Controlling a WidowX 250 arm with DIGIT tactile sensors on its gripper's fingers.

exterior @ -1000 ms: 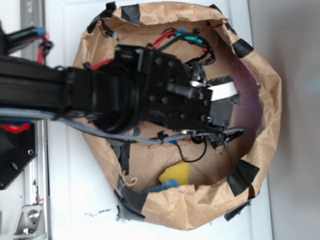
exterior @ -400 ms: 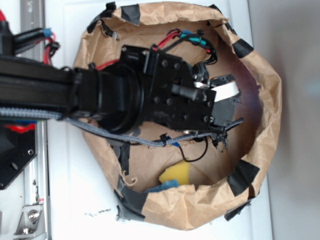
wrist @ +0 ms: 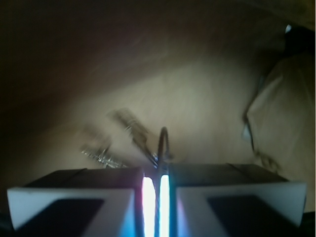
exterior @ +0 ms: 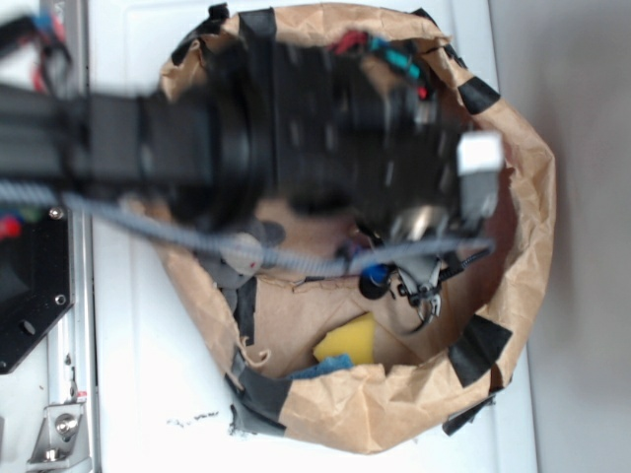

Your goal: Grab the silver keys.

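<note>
The silver keys (wrist: pixel 131 134) hang from a thin dark ring (wrist: pixel 163 148) that is pinched between my two pads. In the wrist view the keys dangle blurred above the brown paper floor of the bag. My gripper (wrist: pixel 155 185) is shut on that ring, its jaws almost touching. In the exterior view the gripper (exterior: pixel 471 187) is raised near the bag's right side. The keys and clip (exterior: pixel 419 286) hang below it over the inside of the bag.
The brown paper bag (exterior: pixel 523 197) with black tape patches rings the arm. A yellow and blue sponge (exterior: pixel 347 345) lies at the bag's lower inner wall. A metal rail (exterior: pixel 64 394) runs along the left. Cables trail from the wrist.
The gripper has lifted and moved right and up in the picture, blurred by motion. The keys have come up off the bag floor and now hang from it.
</note>
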